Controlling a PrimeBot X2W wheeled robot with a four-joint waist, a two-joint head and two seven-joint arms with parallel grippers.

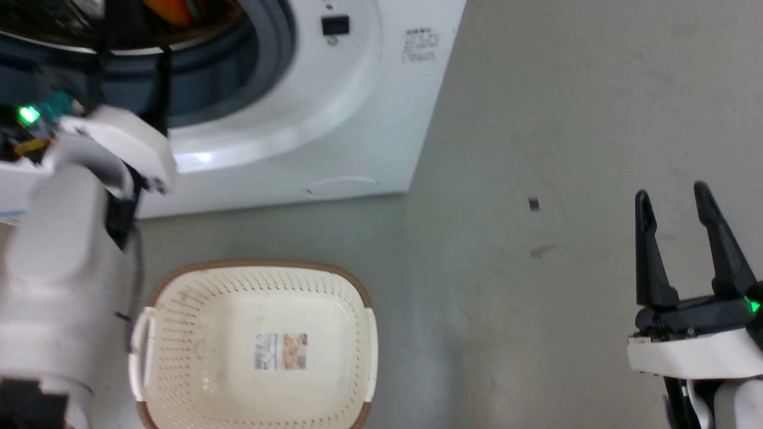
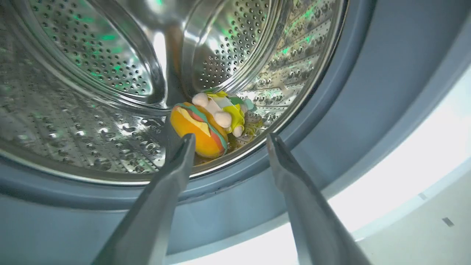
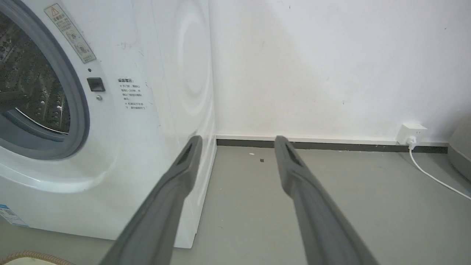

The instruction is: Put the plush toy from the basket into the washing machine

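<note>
Held left claw [image 2: 230, 136] apart before plush toy [image 2: 200, 129] in washing machine drum [image 2: 92, 110]; looked soft, light, easiest pinched at burger cushion. Held right claw [image 1: 671, 190] apart.

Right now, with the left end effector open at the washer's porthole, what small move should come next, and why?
Probably draw the left end effector straight back from the porthole. Its fingers stand apart, holding nothing; the orange hamburger-shaped plush toy already lies in the shiny perforated steel drum of the white front-loading washing machine, and the cream-white perforated plastic basket holds no toy.
</note>
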